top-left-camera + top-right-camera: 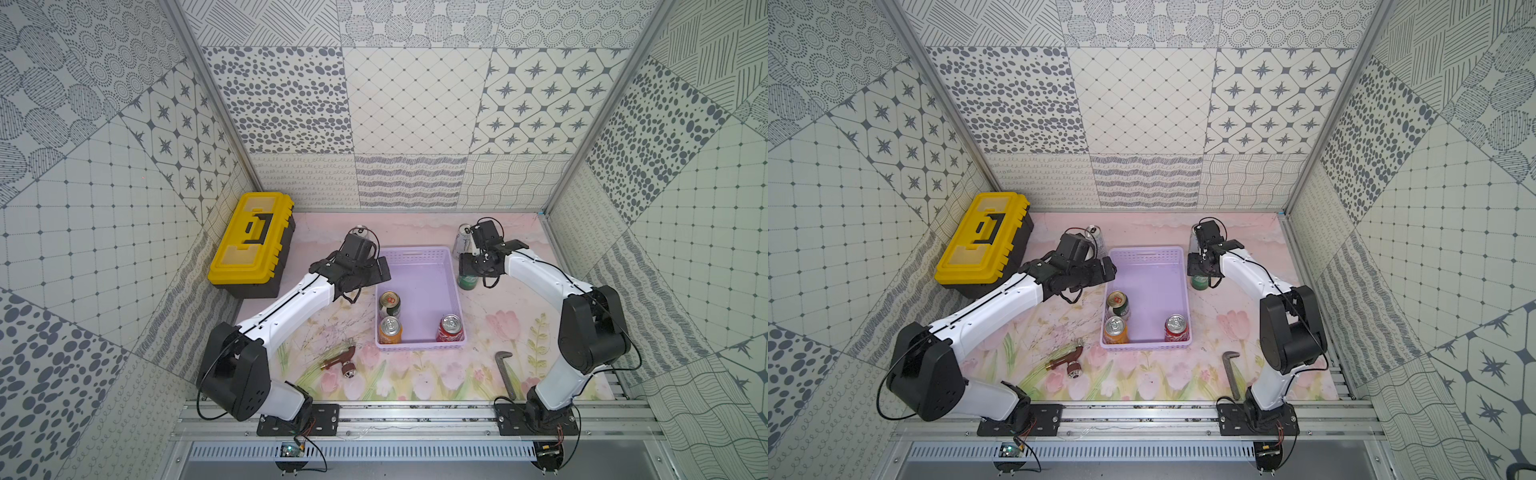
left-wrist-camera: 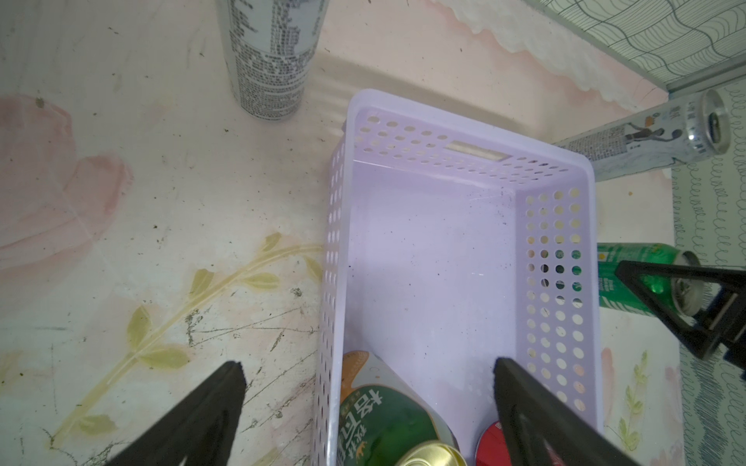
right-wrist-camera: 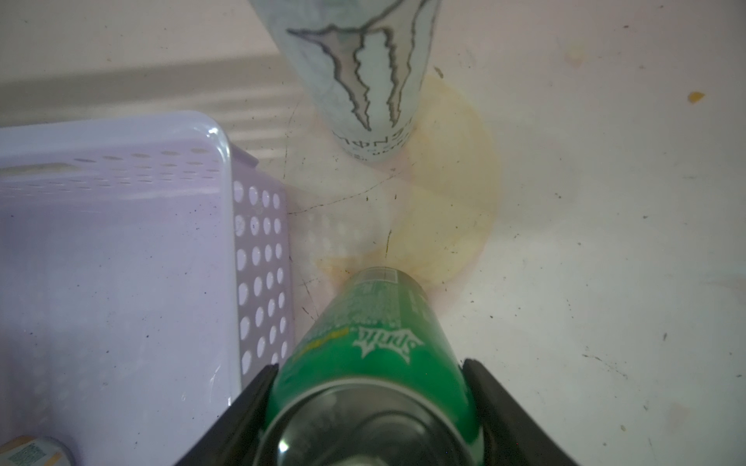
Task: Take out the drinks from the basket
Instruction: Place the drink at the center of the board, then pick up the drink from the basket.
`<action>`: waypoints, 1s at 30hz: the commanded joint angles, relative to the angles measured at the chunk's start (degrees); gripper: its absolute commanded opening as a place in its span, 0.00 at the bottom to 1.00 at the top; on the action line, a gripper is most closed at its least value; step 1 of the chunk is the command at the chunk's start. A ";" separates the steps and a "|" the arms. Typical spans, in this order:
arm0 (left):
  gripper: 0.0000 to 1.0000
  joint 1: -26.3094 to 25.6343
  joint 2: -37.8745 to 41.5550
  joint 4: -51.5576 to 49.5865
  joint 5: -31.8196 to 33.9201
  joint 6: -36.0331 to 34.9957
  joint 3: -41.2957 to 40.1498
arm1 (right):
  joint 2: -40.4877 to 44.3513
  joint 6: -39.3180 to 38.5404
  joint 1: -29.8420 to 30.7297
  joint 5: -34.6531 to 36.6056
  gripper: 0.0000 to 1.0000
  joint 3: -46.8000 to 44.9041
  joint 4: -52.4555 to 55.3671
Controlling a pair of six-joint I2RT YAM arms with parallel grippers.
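Green aluminium is what the right gripper (image 3: 369, 367) has between its jaws. They are closed on both sides of the Sprite can (image 3: 363, 322) near its top. The can is outside the lavender basket (image 1: 415, 251), just beside its perforated side wall. We cannot tell whether its base sits on the floral mat (image 1: 478, 332).

If the jaws knock it as they let go, we think the smooth round can could tip and roll. The tall white Monster can (image 3: 363, 80) stands near it on the mat, and a careless retreat could knock it over, since a slim can topples easily.

The left gripper (image 2: 369, 367) is spread wide and holds nothing. It hangs over the basket's left wall, with one finger outside it. Coming straight down, it could catch the rim and drag the light plastic basket.

Inside the basket, the dark green-and-white can (image 1: 389, 303) and the orange can (image 1: 390, 329) stand close together against that wall, which leaves little room for a finger. The red can (image 1: 451, 328) stands in the opposite near corner. A second slim can with small print (image 2: 274, 60) stands on the mat beyond the basket.

The can walls are glossy and hard, and the tops are silver or gold. The basket has rounded corners and rows of round holes. The mat is scuffed and stained.
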State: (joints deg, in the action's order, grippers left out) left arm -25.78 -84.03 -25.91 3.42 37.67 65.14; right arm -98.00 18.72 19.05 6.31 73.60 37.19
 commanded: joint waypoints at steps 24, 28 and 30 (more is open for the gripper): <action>0.99 -4.40 0.93 -2.22 1.59 -5.47 4.38 | 12.61 2.22 1.22 1.65 0.97 -3.22 -8.48; 0.96 -6.27 0.05 -5.51 0.75 -7.57 6.37 | 14.75 2.24 3.08 2.01 0.97 -4.82 -8.63; 0.95 -7.30 -0.80 -7.30 0.03 -8.63 7.04 | 15.66 1.62 4.15 2.93 0.97 -5.21 -8.54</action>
State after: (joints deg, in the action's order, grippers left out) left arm -31.33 -83.92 -28.03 3.60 33.74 70.19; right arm -83.74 20.78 21.98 7.88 69.63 30.30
